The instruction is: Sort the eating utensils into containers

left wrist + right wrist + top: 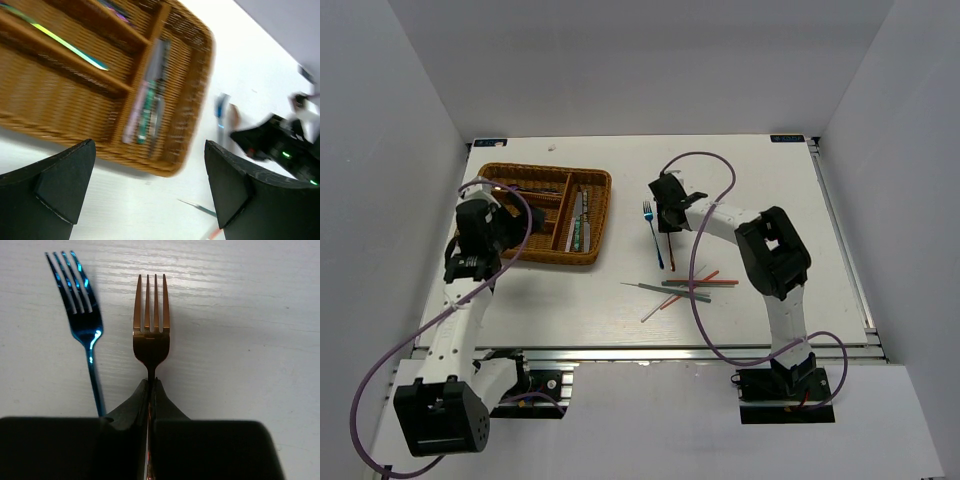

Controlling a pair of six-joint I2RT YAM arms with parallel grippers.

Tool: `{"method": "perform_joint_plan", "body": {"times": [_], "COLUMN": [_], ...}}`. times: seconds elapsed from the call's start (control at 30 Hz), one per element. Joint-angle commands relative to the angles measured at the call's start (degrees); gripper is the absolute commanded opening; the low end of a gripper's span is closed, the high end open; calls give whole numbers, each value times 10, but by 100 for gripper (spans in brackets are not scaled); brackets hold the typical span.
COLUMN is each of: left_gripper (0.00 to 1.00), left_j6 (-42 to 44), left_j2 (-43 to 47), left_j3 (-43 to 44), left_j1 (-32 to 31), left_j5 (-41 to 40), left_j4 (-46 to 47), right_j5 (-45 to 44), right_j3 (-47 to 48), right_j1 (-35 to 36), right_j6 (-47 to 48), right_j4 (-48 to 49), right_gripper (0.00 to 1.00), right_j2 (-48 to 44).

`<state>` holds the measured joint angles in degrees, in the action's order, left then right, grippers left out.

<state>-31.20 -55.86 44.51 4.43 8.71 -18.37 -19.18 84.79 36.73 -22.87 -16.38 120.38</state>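
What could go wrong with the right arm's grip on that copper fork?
The right fingers pinch the copper fork only at its thin neck, so it may pivot or slip when lifted.
The blue fork lies close alongside and could get nudged.
The left fingers hover at the wicker tray, so the arms might collide at drop-off.

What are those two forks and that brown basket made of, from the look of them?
The copper fork is probably metal with a polished copper-coloured finish: it shows sharp bright highlights. The blue fork looks like metal too, with a mirror-glossy blue coating that glints at the neck. The basket seems to be woven wicker or a similar fibre, matte brown, with interlaced strands showing.
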Motion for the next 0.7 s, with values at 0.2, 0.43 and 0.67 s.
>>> {"method": "perform_joint_plan", "body": {"times": [0.2, 0.43, 0.67], "left_gripper": [98, 98, 92], "left_j6": [-177, -228, -283], "left_j2": [-63, -182, -224], "left_j3": [-29, 34, 40], "left_j1": [-173, -279, -296], "left_j5": [91, 96, 112], "left_j4": [290, 409, 488], "right_j5": [30, 356, 429], "right_j3": [-91, -182, -239], "right_j1": [-26, -18, 14], "right_j6": [0, 64, 45], "right_j4": [46, 132, 210], "right_gripper": [0, 0, 0], "right_j2": [-182, -326, -414]}}
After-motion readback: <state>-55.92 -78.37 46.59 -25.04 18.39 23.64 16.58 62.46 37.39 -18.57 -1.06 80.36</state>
